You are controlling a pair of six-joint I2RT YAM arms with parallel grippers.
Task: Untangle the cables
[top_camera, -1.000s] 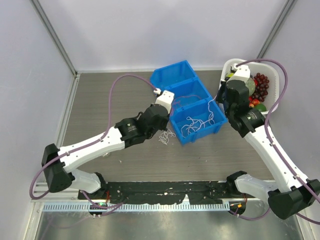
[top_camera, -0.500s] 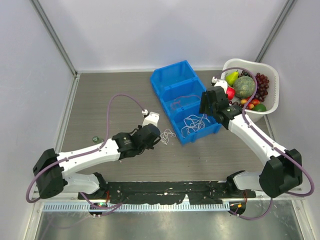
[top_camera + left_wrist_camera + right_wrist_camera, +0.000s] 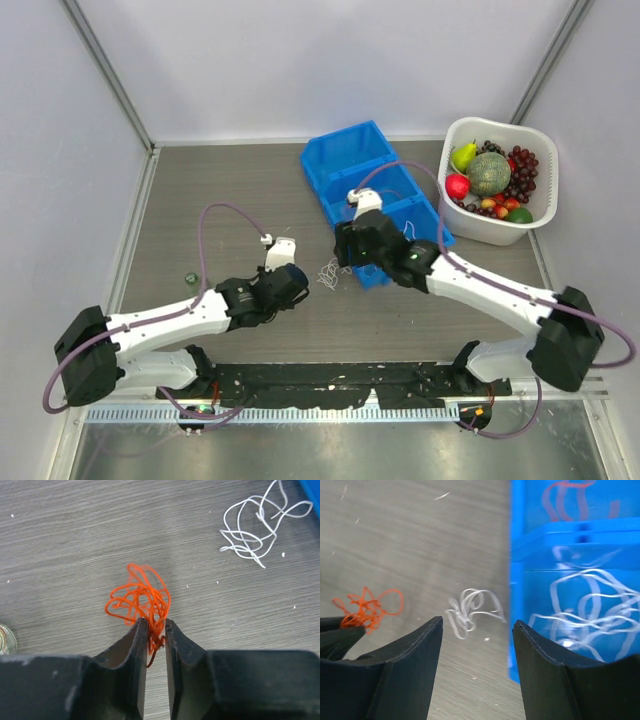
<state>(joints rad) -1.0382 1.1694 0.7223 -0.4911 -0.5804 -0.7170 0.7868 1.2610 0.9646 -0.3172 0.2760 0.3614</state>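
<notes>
An orange-red cable (image 3: 140, 597) hangs bunched above the table in the left wrist view. My left gripper (image 3: 156, 622) is nearly shut, and strands of that cable fill the narrow gap at its tips. A small white cable (image 3: 255, 530) (image 3: 328, 273) lies loose on the table to the right of it, next to the blue bin. My right gripper (image 3: 478, 621) hangs open just above that white cable (image 3: 470, 611), with nothing between its fingers. More white cables (image 3: 590, 605) sit tangled in the near compartment of the blue bin (image 3: 517, 555). A reddish cable (image 3: 565, 500) lies in the compartment behind.
The blue three-compartment bin (image 3: 340, 158) stands mid-table, just right of both grippers (image 3: 345, 250). A white basket (image 3: 495, 122) of fruit sits at the back right. A small round object (image 3: 189, 279) lies on the table just behind my left forearm.
My right arm swung left, from over the bin down toward the table by the loose white cable, and its gripper opened. My left arm drew back toward the near left, and its jaws parted slightly.
</notes>
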